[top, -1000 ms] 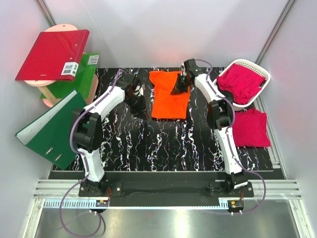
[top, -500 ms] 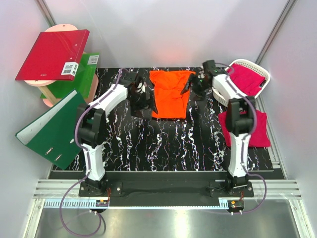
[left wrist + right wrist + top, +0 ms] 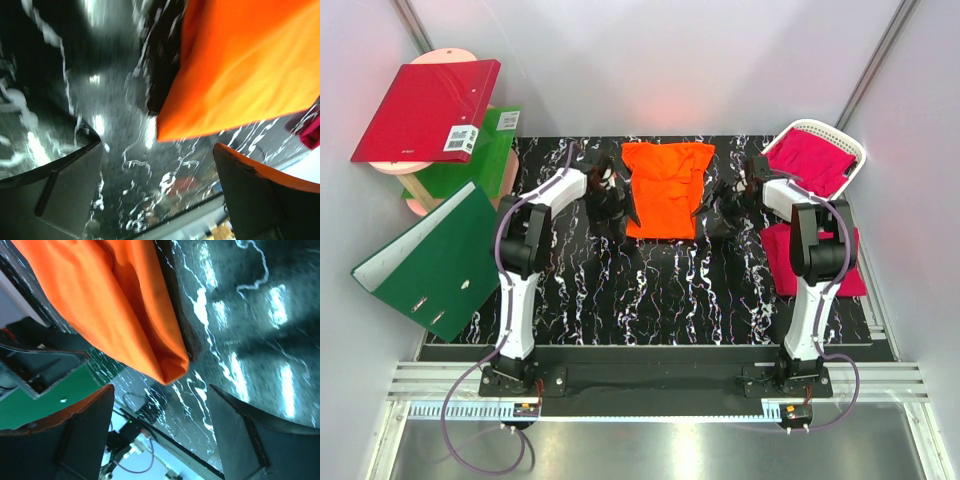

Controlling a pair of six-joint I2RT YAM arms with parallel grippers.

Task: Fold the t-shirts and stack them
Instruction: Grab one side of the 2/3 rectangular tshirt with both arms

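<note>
The bright orange t-shirt point(image 3: 665, 188) lies flat on the black marbled table point(image 3: 650, 290), sleeves toward the back. My left gripper point(image 3: 618, 212) stands open just off its left edge, touching nothing. In the left wrist view the orange t-shirt point(image 3: 240, 65) lies beyond the open left gripper point(image 3: 157, 180), with bare table between the fingers. My right gripper point(image 3: 727, 208) stands open off the shirt's right edge. The right wrist view shows a folded corner of the orange t-shirt point(image 3: 110, 305) ahead of the empty right gripper point(image 3: 160, 425). One magenta t-shirt point(image 3: 815, 160) fills the basket. Another magenta t-shirt point(image 3: 840, 262) lies on the table, partly under my right arm.
The white lattice basket point(image 3: 853, 150) stands at the back right. A red binder point(image 3: 425, 110) rests on a wooden stand at the back left, with a green binder point(image 3: 470, 165) behind it. A second green binder point(image 3: 425, 262) leans over the table's left edge.
Both grippers have opened, and the right one has let go of the orange t-shirt. The right gripper has pulled off it to the right. The shirt's top now lies spread wider.
</note>
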